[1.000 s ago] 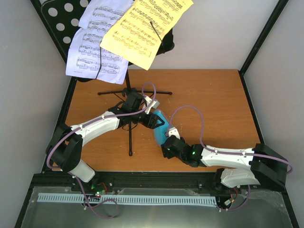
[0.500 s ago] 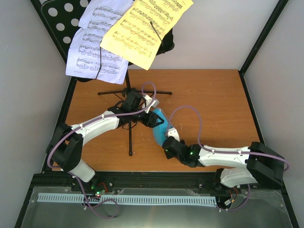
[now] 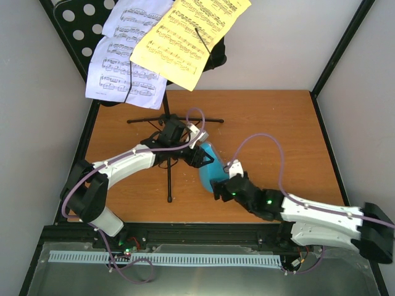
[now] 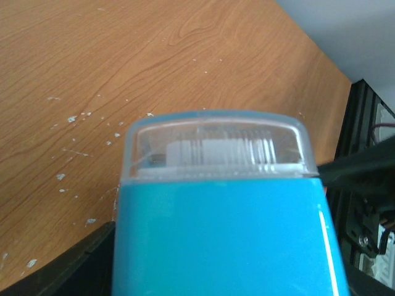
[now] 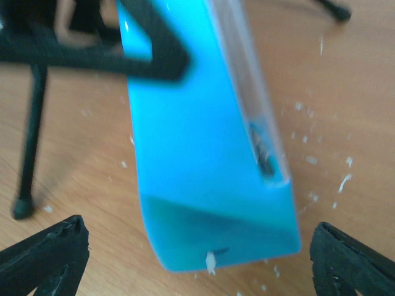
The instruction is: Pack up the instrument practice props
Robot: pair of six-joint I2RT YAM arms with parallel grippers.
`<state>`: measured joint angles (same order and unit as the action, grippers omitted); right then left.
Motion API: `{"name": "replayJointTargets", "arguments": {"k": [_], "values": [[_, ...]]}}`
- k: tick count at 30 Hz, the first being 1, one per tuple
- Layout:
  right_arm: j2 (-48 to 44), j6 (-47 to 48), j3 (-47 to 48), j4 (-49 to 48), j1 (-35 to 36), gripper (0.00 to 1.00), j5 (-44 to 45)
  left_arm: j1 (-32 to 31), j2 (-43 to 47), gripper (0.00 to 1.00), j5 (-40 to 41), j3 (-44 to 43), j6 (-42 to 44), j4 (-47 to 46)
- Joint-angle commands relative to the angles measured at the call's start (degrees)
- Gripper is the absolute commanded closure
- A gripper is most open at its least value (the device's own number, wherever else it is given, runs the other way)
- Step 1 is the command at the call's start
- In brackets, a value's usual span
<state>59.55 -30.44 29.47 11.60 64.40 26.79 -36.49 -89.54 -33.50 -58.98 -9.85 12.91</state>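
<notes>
Metronome (image 3: 208, 166) — tripod leg (image 3: 169, 182) beside (left pincer (image 3: 199, 157) gripping).

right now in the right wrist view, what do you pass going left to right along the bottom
fingertip at the lower left → blue metronome → fingertip at the lower right; the stand leg overlaps the first fingertip, so it is left out

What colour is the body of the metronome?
Bright blue metronome; clearest in the left wrist view.

Scuffed orange-brown wooden table (image 3: 278, 135) between pale grey walls (image 3: 37, 123), black frame posts (image 3: 342, 46) at corners.
</notes>
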Motion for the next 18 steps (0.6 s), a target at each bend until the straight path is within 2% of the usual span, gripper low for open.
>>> {"name": "replayJointTargets", "arguments": {"k": [1, 6, 9, 18], "values": [[-12.19, 6.81, -2.36, -1.54, -3.69, 0.02, -3.90, -2.57, 0.96, 0.49, -3.30, -0.33, 7.38, 0.83], [-20.18, 9.06, -3.21, -1.78, -19.58, 0.00, -20.22, -7.33, 2.11, 0.49, -0.35, 0.24, 14.16, 2.66], [-23.09, 9.16, -4.37, -3.63, -25.62, 0.00, -27.44, -8.20, 3.41, 0.48, 0.39, 1.29, 16.38, 2.05], [-24.60, 8.14, -8.03, -11.17, -29.07, 0.00, -40.42, -11.22, 4.60, 0.36, 3.77, 2.70, 20.34, 3.27]]}}
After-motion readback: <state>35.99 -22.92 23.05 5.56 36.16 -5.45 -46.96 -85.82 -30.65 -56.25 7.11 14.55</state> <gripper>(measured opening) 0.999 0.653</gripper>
